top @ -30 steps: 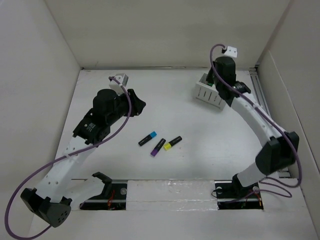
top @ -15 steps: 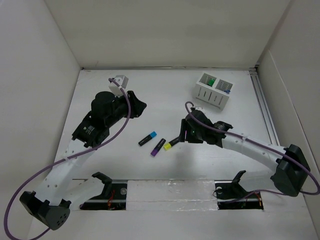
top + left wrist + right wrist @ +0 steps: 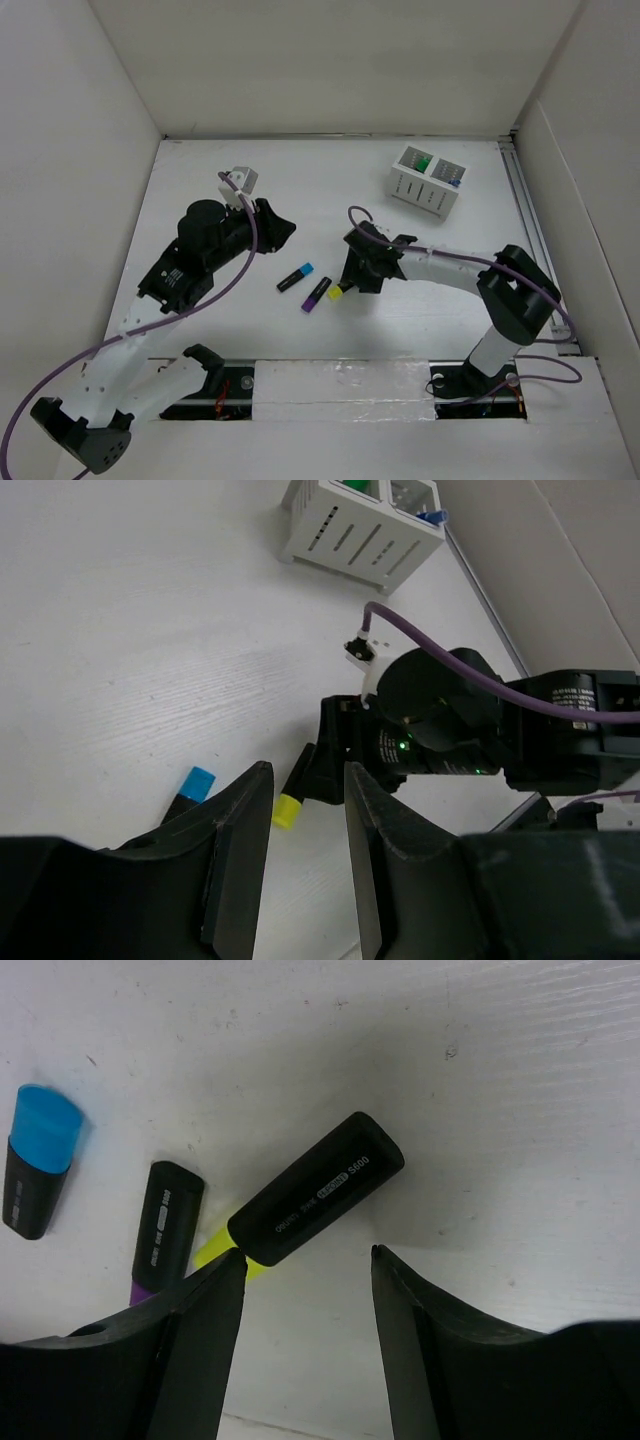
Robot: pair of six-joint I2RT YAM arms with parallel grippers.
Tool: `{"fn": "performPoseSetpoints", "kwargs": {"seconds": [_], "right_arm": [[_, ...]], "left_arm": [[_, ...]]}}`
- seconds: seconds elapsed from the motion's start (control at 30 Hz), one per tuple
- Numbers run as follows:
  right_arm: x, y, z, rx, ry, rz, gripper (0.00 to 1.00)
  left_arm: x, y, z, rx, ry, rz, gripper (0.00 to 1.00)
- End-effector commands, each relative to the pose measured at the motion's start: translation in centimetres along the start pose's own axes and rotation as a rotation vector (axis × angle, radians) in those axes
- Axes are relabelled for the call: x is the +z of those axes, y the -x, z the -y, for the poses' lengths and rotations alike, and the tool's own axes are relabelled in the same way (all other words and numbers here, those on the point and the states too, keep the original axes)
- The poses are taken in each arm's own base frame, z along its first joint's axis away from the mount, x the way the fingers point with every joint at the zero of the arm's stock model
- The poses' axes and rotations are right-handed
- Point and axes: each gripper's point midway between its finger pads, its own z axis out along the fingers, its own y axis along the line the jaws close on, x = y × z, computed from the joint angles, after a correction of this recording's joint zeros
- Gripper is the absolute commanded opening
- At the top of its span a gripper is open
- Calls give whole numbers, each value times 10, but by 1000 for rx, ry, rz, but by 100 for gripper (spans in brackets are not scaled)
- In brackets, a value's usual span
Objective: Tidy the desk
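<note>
At the surface's [image 3: 330,190] middle, only its wrist view shows the right tool [image 3: 305,1252] spread astride a yellow highlighter [image 3: 315,1190]; left tool [image 3: 306,772] gapes empty; slotted holder [image 3: 425,185] holds something green.

The table [image 3: 320,185] was matt white, and up close its surface showed a fine wood-like grain with small scuffs and dark specks. The yellow highlighter [image 3: 315,1203] had a smooth black plastic barrel with a dull satin sheen and white printed lettering. The blue highlighter [image 3: 38,1160] had a cap of smooth, slightly glossy plastic. The holder box [image 3: 425,182] looked like matt white slotted plastic. The jaws of the right gripper [image 3: 305,1260] were matt black plastic. A purple cable [image 3: 420,630] had a smooth, rubbery-looking sheath.
</note>
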Motion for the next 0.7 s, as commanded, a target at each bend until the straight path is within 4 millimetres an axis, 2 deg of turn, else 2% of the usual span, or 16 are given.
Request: {"fn": "performPoseSetpoints", "kwargs": {"seconds": [0.0,0.17,0.3,0.47,0.67], "right_arm": [[-4,20,-31,113,98,48,58],[17,18,-26,139,45,22,54],[22,27,-27,165,7,33,50],[22,33,-7,142,-101,54,48],[20,48,24,-29,-297,50,48]], "left_arm": [[-8,-6,14,-10,-66,-1,31],[-14,-16,19,-30,-100,-15,31],[-17,-16,19,-12,-87,-10,31],[-23,-6,17,24,-61,28,31],[-32,-2,12,33,-41,67,31]]}}
